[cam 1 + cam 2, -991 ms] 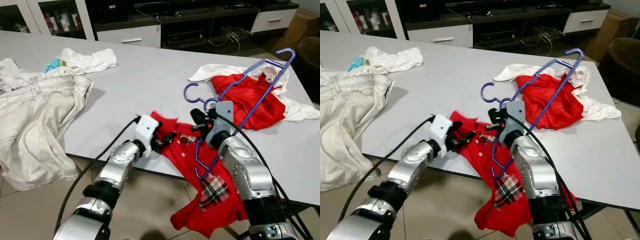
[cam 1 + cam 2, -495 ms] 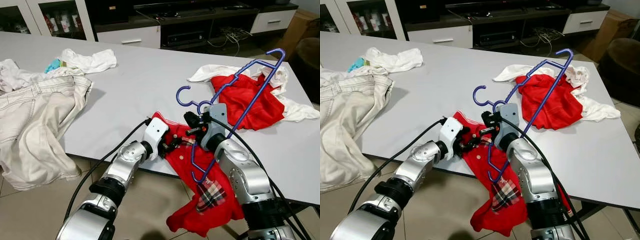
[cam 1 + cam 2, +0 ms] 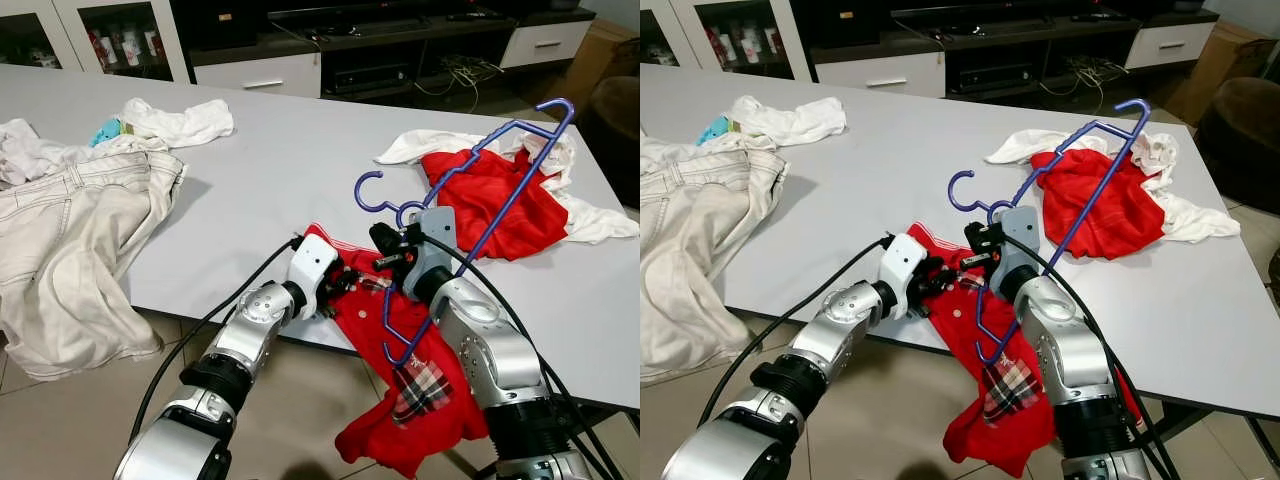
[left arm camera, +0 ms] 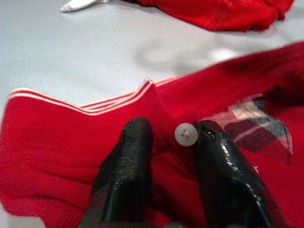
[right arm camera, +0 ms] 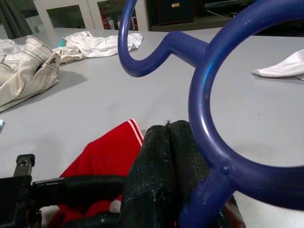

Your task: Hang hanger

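Observation:
A blue plastic hanger (image 3: 519,180) stands tilted above the table's front right, its hook (image 5: 142,66) pointing toward the table's middle. My right gripper (image 3: 392,250) is shut on the hanger near its neck. A red shirt (image 3: 420,400) with a white-striped collar and plaid lining lies at the table's front edge and hangs down over it. My left gripper (image 3: 335,285) rests on that shirt just below the collar. Its fingers (image 4: 130,156) are a little apart, astride the red fabric (image 4: 57,142) beside a white button (image 4: 185,134).
The grey table (image 3: 280,170) also carries another red garment (image 3: 470,190) on white cloth (image 3: 600,220) at the right, beige jeans (image 3: 70,230) draped over the left edge, and a white garment (image 3: 180,120) at the back left. Cabinets (image 3: 260,70) stand behind.
Over the last second my left gripper has moved right onto the shirt's collar area. The right gripper and hanger have shifted slightly left. Little differs from half a second ago.

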